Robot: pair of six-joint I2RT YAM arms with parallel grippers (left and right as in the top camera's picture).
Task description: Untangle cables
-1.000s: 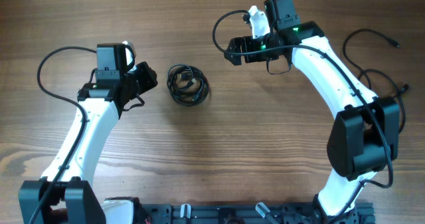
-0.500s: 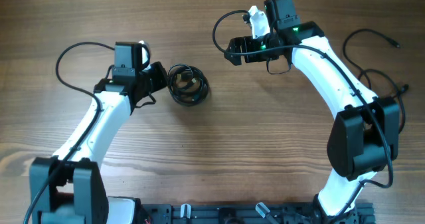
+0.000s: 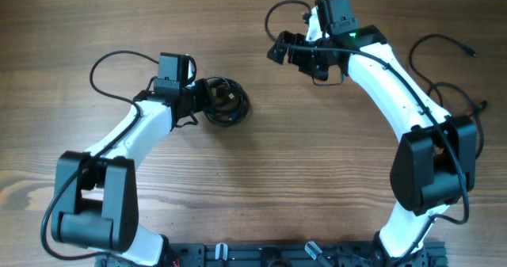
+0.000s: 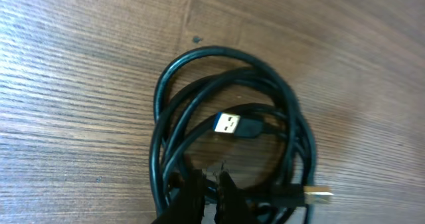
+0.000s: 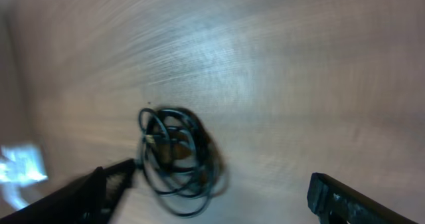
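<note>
**Tabletop** point(image 3: 261, 204): wood-grain surface. It carries the cable coil point(image 3: 224, 101), which lies flat on it and serves as the reference for every entry below.

**Right arm** point(image 3: 396, 85): white with black joints, its wrist well apart from the coil on the right-hand side. The right jaws stand wide apart and hold nothing. In the right wrist view the coil shows between and beyond the two fingers.

**Left arm** point(image 3: 127, 140): reaches in from the coil's left, wrist hard against it. The left jaws are drawn nearly together on the coil's near rim. They appear to be pinching a strand there, though the strand between the tips is hard to make out.

**Cable coil** point(image 4: 159, 117): several thin black round cords wound into overlapping loops.
- Handling, by judgement: light and limp, with a smooth sheath. Strands should slide over one another easily.
- Pulling one strand would likely drag the whole bundle unless another part is pinned.
- Best hold: the outer loop on the rim, or a plug body. The crowded middle is a poor place to grip.

**Blue-tongued USB plug** point(image 4: 229, 124): lies inside the coil's loops, near the centre. Its stiff moulded body is a firmer purchase than the cord.

**Metal-tipped plug** point(image 4: 319, 196): at the coil's rim, just beside the left jaws. It is the most exposed free end and a likely place to start drawing a cord out
</note>
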